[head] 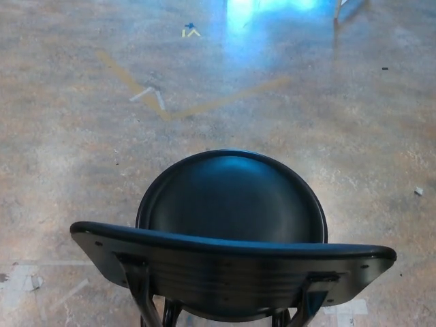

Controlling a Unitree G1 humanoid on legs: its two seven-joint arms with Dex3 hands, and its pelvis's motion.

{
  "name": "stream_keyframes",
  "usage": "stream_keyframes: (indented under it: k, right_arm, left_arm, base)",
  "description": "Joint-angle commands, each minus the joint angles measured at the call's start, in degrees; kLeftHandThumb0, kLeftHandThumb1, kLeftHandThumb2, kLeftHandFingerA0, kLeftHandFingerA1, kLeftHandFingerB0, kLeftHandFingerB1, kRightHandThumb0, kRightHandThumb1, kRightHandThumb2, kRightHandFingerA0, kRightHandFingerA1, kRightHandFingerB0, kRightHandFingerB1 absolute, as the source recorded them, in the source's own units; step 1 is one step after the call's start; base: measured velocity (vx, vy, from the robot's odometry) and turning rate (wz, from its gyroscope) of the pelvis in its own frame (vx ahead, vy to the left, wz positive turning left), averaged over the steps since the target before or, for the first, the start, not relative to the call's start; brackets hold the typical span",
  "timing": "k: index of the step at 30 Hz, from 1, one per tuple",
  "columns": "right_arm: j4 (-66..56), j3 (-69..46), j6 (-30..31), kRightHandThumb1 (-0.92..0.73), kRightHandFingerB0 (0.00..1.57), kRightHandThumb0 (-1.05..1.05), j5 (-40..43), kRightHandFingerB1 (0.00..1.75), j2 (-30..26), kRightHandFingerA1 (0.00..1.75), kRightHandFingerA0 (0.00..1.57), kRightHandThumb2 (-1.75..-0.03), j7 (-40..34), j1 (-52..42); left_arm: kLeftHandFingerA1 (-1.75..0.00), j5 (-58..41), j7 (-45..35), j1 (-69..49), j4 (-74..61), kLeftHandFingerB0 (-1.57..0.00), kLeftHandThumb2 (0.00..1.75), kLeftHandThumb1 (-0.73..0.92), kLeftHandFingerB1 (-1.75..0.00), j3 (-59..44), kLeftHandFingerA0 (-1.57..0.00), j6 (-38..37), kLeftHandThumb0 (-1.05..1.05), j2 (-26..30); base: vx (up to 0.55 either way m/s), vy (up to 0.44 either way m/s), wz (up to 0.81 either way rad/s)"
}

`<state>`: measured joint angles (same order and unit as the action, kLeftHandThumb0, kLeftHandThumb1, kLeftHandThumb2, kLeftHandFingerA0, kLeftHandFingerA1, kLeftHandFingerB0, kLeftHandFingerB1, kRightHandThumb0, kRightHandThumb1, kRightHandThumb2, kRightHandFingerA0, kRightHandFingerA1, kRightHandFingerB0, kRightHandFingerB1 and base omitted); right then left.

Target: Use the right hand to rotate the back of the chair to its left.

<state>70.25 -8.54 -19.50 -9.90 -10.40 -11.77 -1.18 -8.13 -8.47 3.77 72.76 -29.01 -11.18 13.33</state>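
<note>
A black chair stands right below me in the head view. Its round seat (pixel 235 197) lies farther from me, and its curved backrest (pixel 231 262) runs across the bottom of the picture, closest to me, with its top edge facing up. The backrest is fixed on dark metal posts (pixel 139 286) at both ends. Neither of my hands shows anywhere in the picture.
The chair stands on a worn concrete floor (pixel 82 136). Yellow tape lines (pixel 197 107) cross the floor beyond the seat, with white tape marks (pixel 151 94) beside them. A pale furniture leg (pixel 337 10) shows at the top right, and a blue glare spreads along the top.
</note>
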Motion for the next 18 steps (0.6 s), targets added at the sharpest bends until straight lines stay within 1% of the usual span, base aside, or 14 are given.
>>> stream_keyframes:
  k: [1, 3, 9, 10, 11, 14, 15, 16, 17, 18]
  right_arm:
    - [2.0, -1.0, -6.7, -0.53, 0.00, -0.54, 1.5, 0.21, 0.4, 0.23, 0.00, -0.84, -3.7, 0.5]
    - [2.3, -1.7, -7.5, -0.52, 0.00, -0.54, 2.2, 0.20, 0.7, 0.22, 0.00, -0.84, -3.3, 1.0]
    - [2.6, -1.3, -7.7, -0.54, 0.00, -0.56, 1.9, 0.19, 0.4, 0.20, 0.00, -0.85, -3.3, 1.5]
    - [2.1, -1.2, -8.4, -0.67, 0.01, -0.51, 1.8, 0.14, 0.0, 0.15, 0.01, -0.79, -3.7, 1.9]
    - [1.7, -1.1, -8.8, -0.65, 0.00, -0.54, 1.7, 0.13, -0.2, 0.14, 0.00, -0.79, -4.1, 2.2]
    - [1.6, -1.0, -9.0, -0.65, 0.00, -0.54, 1.6, 0.13, -0.4, 0.14, 0.00, -0.79, -4.5, 2.3]
    - [1.7, -0.9, -9.1, -0.60, 0.00, -0.68, 1.6, 0.14, -0.4, 0.13, 0.00, -0.90, -4.5, 2.3]
    - [-0.9, -0.6, -12.5, -0.62, 0.00, -0.58, 1.1, 0.10, -1.5, 0.11, 0.00, -0.76, -5.2, 2.5]
    - [-2.0, -0.4, -14.0, -0.62, 0.00, -0.58, 0.8, 0.10, -2.0, 0.11, 0.00, -0.76, -5.5, 2.5]
    - [-2.2, -0.3, -14.0, -0.62, 0.00, -0.58, 0.9, 0.10, -2.0, 0.11, 0.00, -0.76, -5.6, 2.4]
  left_arm:
    - [-0.50, -2.8, -2.7, 0.3, 1.8, -0.63, 0.58, 0.57, -0.49, -1.7, -0.62, -3.9, -0.53, 0.8]
    - [-0.50, -2.5, -2.9, 0.6, 2.0, -0.62, 0.57, 0.57, -0.49, -1.5, -0.64, -4.4, -0.55, 0.9]
    - [-0.51, -2.8, -2.9, 0.7, 2.3, -0.63, 0.57, 0.55, -0.50, -1.3, -0.61, -4.8, -0.56, 1.0]
    - [-0.51, -3.1, -3.0, 0.7, 2.4, -0.63, 0.57, 0.56, -0.49, -1.6, -0.62, -4.5, -0.54, 0.9]
    - [-0.51, -3.2, -3.0, 0.7, 2.4, -0.61, 0.58, 0.57, -0.49, -1.6, -0.60, -4.4, -0.54, 0.9]
    - [-0.51, -3.1, -3.0, 0.7, 2.5, -0.61, 0.58, 0.57, -0.49, -1.4, -0.60, -4.5, -0.54, 0.9]
    - [-0.51, -3.2, -3.0, 0.7, 2.5, -0.61, 0.58, 0.57, -0.49, -1.4, -0.60, -4.5, -0.54, 0.9]
    - [-0.51, -3.0, -3.0, 0.3, 2.6, -0.58, 0.57, 0.56, -0.48, -1.2, -0.59, -5.0, -0.55, 1.0]
    - [-0.51, -2.9, -3.0, 0.2, 2.6, -0.58, 0.57, 0.56, -0.48, -1.1, -0.59, -5.2, -0.55, 1.0]
    - [-0.51, -2.9, -3.0, 0.2, 2.6, -0.58, 0.57, 0.56, -0.48, -1.1, -0.59, -5.2, -0.55, 1.0]
  base:
    - [0.00, 0.000, 0.00]
    - [0.00, 0.000, 0.00]
    - [0.00, 0.000, 0.00]
    - [0.00, 0.000, 0.00]
    - [0.00, 0.000, 0.00]
    - [0.00, 0.000, 0.00]
    - [0.00, 0.000, 0.00]
    - [0.00, 0.000, 0.00]
    - [0.00, 0.000, 0.00]
    - [0.00, 0.000, 0.00]
